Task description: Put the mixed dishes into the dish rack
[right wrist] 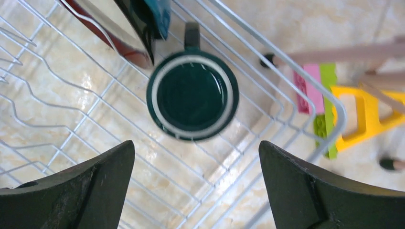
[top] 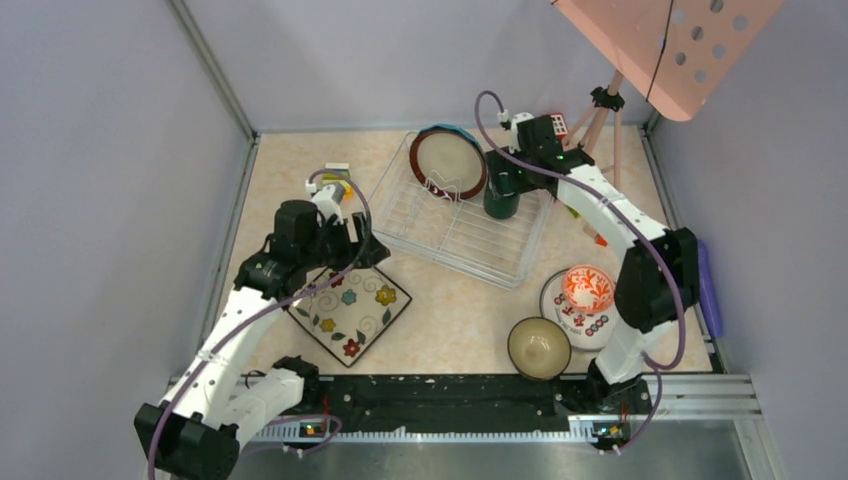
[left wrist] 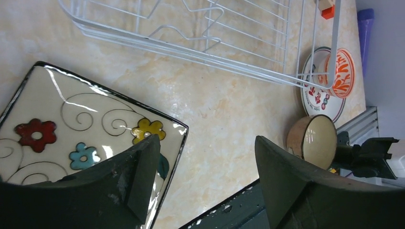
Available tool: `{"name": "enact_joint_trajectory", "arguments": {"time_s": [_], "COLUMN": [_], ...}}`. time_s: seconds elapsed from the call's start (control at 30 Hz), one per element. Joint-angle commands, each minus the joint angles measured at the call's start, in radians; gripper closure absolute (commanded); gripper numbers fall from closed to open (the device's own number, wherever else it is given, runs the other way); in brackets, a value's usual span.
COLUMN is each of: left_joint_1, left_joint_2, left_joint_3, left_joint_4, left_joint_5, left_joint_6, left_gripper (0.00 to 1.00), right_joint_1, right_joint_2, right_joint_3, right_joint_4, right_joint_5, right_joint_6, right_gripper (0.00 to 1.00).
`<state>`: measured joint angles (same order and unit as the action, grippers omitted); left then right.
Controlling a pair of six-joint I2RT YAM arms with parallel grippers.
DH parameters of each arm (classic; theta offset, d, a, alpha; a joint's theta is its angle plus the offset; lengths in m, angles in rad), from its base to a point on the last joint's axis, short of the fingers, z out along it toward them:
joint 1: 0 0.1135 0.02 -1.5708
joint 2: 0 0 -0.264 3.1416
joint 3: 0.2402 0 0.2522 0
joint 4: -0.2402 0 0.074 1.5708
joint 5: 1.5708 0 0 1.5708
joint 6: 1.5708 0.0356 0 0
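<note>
In the rack [top: 470,240]: mug [right wrist: 192,95] upside down at the right end, brown-rimmed plate [top: 447,163] on edge at the far corner. Right gripper [right wrist: 196,148] open and empty above the mug. Left gripper [left wrist: 206,140] open over the floral plate [left wrist: 71,124] lying on the table, near the rack's edge.

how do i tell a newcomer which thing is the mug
Start at the white wire dish rack in the middle. In its far right corner, beside the upright brown-rimmed plate, stands the teal mug. It alone is dark, cylindrical and handled.
</note>
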<state>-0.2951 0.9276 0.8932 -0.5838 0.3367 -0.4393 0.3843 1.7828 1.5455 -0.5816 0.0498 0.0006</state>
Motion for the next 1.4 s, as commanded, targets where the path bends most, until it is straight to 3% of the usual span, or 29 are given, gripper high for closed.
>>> {"name": "enact_joint_trajectory", "arguments": {"time_s": [0.0,0.27,0.43,0.67,1.0,1.37], "left_joint_1": [-0.087,-0.419,-0.595,-0.765,-0.884,-0.915], "left_joint_2": [0.014,0.136,0.252,0.449,0.659,0.796], "left_joint_3": [-0.048,-0.085,-0.034,0.077,0.215,0.257], "left_joint_4": [0.134,0.322,0.355,0.358,0.36,0.325], "left_joint_5": [0.028,-0.127,-0.263,-0.313,-0.32,-0.299], "left_joint_6": [-0.075,-0.237,-0.296,-0.383,-0.44,-0.476], "left_gripper": [0.22,0.24,0.23,0.23,0.24,0.4], "right_joint_1": [0.016,0.018,0.016,0.008,0.007,0.007], "right_joint_2": [-0.191,-0.488,-0.629,-0.777,-0.91,-0.945], "right_joint_3": [-0.123,-0.355,-0.432,-0.522,-0.572,-0.604], "right_joint_4": [0.042,0.026,-0.022,-0.049,-0.048,-0.041], "right_joint_5": [0.103,0.137,0.137,0.206,0.244,0.227], "right_joint_6": [0.15,0.408,0.371,0.383,0.418,0.423], "right_gripper": [0.02,0.01,0.01,0.01,0.02,0.02]}}
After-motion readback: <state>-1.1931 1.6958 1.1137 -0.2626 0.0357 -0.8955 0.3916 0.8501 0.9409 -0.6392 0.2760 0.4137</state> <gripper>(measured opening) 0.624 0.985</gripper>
